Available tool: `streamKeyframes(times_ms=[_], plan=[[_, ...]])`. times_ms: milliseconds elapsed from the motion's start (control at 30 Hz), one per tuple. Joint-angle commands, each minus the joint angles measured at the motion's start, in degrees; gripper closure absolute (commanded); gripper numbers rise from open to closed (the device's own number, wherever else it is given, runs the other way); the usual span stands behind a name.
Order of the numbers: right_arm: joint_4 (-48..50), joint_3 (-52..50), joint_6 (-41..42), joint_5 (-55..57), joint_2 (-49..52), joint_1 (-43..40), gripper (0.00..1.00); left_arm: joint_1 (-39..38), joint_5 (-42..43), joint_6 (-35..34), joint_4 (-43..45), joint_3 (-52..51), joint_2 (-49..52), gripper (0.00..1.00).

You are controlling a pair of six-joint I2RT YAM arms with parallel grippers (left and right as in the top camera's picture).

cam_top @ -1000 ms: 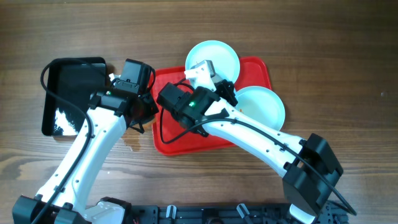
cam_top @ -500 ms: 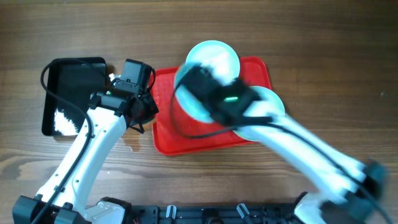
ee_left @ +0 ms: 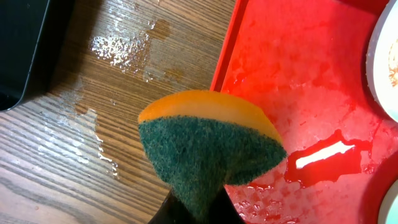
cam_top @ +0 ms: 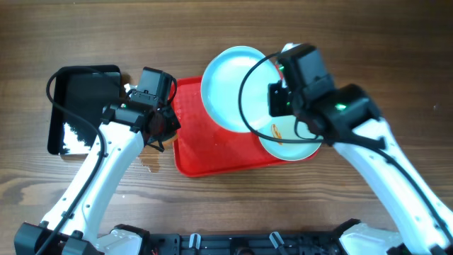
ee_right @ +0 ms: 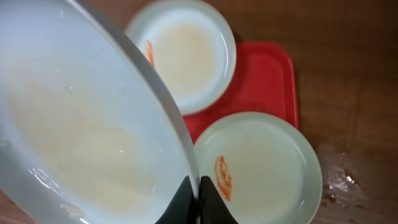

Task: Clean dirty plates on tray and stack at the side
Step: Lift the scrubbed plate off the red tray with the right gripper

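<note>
Brown wooden table (cam_top: 396, 42). Over the red rectangular plastic tray (cam_top: 212, 152), right gripper (ee_right: 199, 196) pinches a pale round plate (cam_top: 230, 88), likely for stacking; left gripper (ee_left: 194, 211) clamps a green-orange sponge (ee_left: 208, 149), ready to scrub.

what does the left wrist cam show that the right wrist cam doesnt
Only left wrist: the left gripper shut on a yellow sponge with a green scouring face, the glossy black rectangular tray's edge, spilled water. Only right wrist: the right gripper shut on a lifted pale mint-white round plate, two more plates with orange-red smears. Both: the large red plastic tray, the wooden table, a plate rim.
</note>
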Motion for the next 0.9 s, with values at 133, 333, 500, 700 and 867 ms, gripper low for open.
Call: streamKeyframes(times_ms=[133, 333, 500, 700, 867], plan=[[-2.7, -0.8, 4.5, 16.6, -0.5, -0.1, 0.96, 0.3, 0.2, 0.1, -0.2, 0.7, 0.2, 0.96], [-0.7, -0.8, 6.4, 11.4, -4.5, -0.1, 0.96, 0.3, 0.3, 0.1, 0.2, 0.7, 0.2, 0.96], [1.1, -3.9, -5.3, -2.6, -0.3, -0.1, 0.96, 0.3, 0.3, 0.1, 0.2, 0.7, 0.2, 0.96], [1.8, -6.2, -3.1, 0.7, 4.4, -0.1, 0.96, 0.3, 0.3, 0.1, 0.2, 0.7, 0.2, 0.96], [1.1, -6.1, 0.9, 25.6, 4.4, 1.2, 0.96, 0.3, 0.3, 0.1, 0.2, 0.7, 0.2, 0.96]])
